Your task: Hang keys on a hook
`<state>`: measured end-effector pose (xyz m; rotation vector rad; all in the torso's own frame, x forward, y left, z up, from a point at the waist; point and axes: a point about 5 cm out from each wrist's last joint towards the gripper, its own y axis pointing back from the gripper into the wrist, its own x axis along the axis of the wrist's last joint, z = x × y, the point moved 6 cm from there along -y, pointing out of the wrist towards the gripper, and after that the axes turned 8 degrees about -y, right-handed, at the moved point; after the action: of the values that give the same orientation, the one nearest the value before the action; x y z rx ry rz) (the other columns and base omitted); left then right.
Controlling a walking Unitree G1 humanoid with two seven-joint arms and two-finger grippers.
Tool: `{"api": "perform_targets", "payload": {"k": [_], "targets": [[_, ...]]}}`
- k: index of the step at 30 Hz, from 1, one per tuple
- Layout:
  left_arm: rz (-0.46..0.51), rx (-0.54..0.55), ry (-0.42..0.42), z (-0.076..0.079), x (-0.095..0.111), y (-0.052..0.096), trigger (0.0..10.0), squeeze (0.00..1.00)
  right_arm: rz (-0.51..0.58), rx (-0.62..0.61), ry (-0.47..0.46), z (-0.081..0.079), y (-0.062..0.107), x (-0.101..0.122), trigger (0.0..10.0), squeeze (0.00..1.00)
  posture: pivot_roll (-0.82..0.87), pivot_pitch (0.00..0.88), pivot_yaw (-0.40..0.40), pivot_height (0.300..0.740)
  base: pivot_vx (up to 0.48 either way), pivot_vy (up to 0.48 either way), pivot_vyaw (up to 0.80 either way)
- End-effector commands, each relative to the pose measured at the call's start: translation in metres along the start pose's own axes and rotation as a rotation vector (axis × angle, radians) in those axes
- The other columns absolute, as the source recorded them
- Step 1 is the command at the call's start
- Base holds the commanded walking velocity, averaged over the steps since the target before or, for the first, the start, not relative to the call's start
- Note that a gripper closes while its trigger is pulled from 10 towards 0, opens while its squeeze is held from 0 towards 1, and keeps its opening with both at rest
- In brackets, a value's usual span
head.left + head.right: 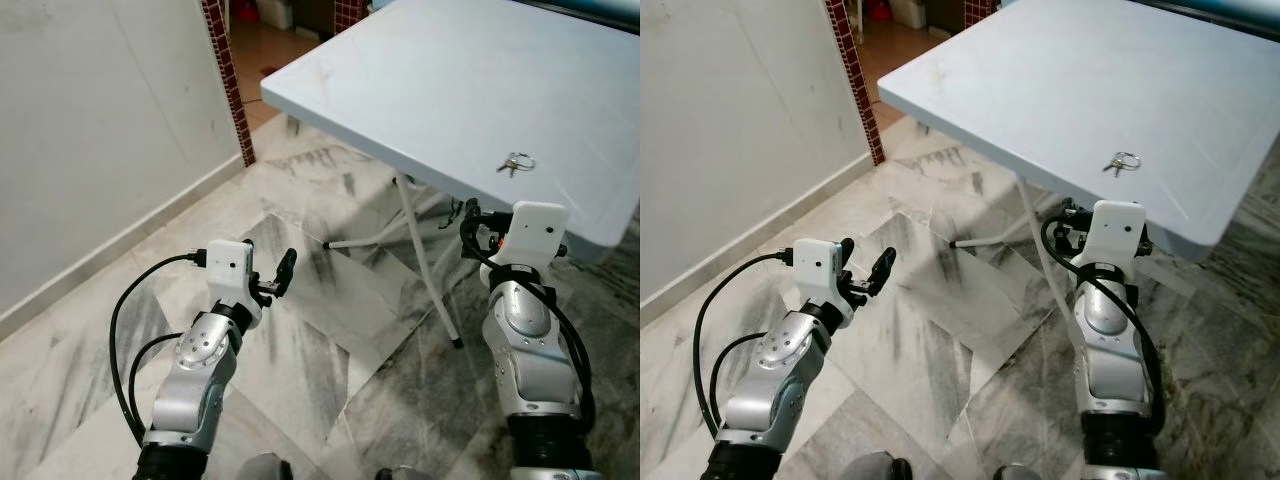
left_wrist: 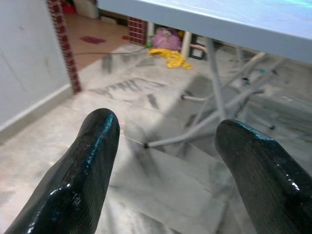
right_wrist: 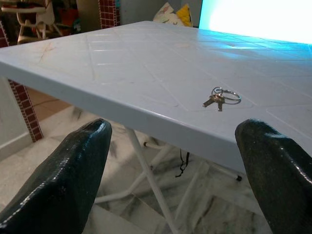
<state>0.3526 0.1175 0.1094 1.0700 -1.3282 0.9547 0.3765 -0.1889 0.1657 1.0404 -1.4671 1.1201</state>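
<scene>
White table bears keys.

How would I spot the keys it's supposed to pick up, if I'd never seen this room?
Look at the big pale blue folding table standing on the marble floor. Near its front edge, just beyond the right gripper, lies a small bunch of keys on a metal ring. It is the only loose object on the tabletop, shiny against the plain surface.

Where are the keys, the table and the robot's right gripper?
keys [image 1: 516, 163], left eye view, on the ring.
table [image 1: 420, 90], left eye view, bare top.
right gripper [image 3: 175, 161], right wrist view, between its open fingertips.
</scene>
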Motion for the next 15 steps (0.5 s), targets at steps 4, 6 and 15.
{"api": "perform_targets", "payload": {"k": [4, 6, 15], "targets": [[0.005, -0.023, 0.005, 0.0078, 0.0018, -0.0008, 10.0, 0.0, 0.008, -0.037, 0.002, 0.0117, -0.0007, 0.0026, 10.0, 0.0, 0.0, 0.176, 0.084, 0.74, 0.292, 0.0, -0.13], [0.005, -0.025, 0.004, 0.0079, 0.002, -0.0008, 10.0, 0.0, 0.005, -0.044, 0.008, 0.0126, -0.0009, 0.002, 10.0, 0.0, 0.0, 0.177, 0.084, 0.74, 0.292, 0.0, -0.79], [0.004, -0.027, 0.006, 0.0085, 0.0017, -0.0002, 10.0, 0.0, 0.005, -0.048, 0.013, 0.0129, -0.0008, 0.0019, 10.0, 0.0, 0.0, 0.178, 0.082, 0.74, 0.29, 0.0, -0.79]]}}
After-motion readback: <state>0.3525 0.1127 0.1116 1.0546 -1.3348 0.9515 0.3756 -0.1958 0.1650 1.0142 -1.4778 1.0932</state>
